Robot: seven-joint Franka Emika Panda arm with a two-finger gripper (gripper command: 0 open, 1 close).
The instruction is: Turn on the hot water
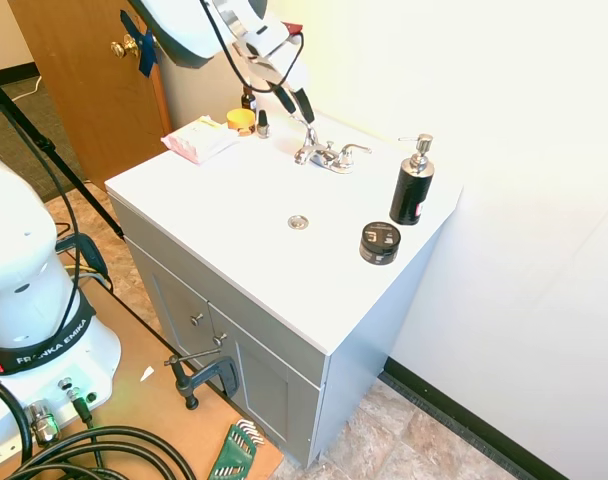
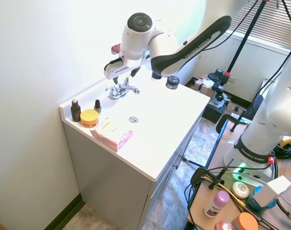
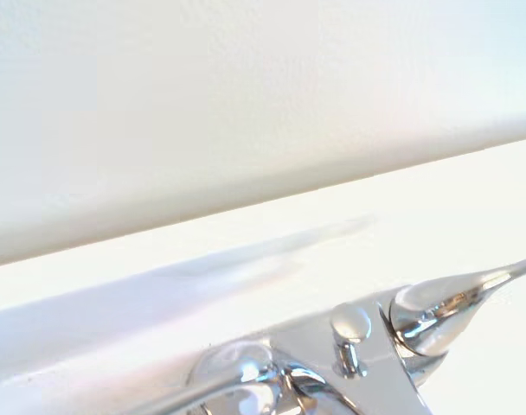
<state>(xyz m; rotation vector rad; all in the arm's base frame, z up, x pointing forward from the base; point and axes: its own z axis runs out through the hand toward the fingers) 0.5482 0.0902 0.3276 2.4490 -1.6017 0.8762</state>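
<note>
The chrome faucet (image 1: 325, 156) stands at the back of the white vanity top (image 1: 234, 200), with a short spout and two slim levers. Its left lever (image 1: 311, 134) tilts upward and its right lever (image 1: 352, 151) lies nearly flat. My gripper (image 1: 296, 107) hangs just above the left lever, open, fingers pointing down with nothing between them. From the other side the gripper (image 2: 125, 76) hovers directly over the faucet (image 2: 121, 90). The wrist view catches the faucet body (image 3: 349, 363) and one lever (image 3: 458, 296) close up against the wall.
A black pump bottle (image 1: 412, 185) and a round black jar (image 1: 380, 243) stand to the right of the faucet. To its left are a yellow jar (image 1: 241, 119), two small dropper bottles (image 1: 263, 124) and a pink-white box (image 1: 199, 140). The drain (image 1: 298, 222) is mid-counter. The wall sits close behind.
</note>
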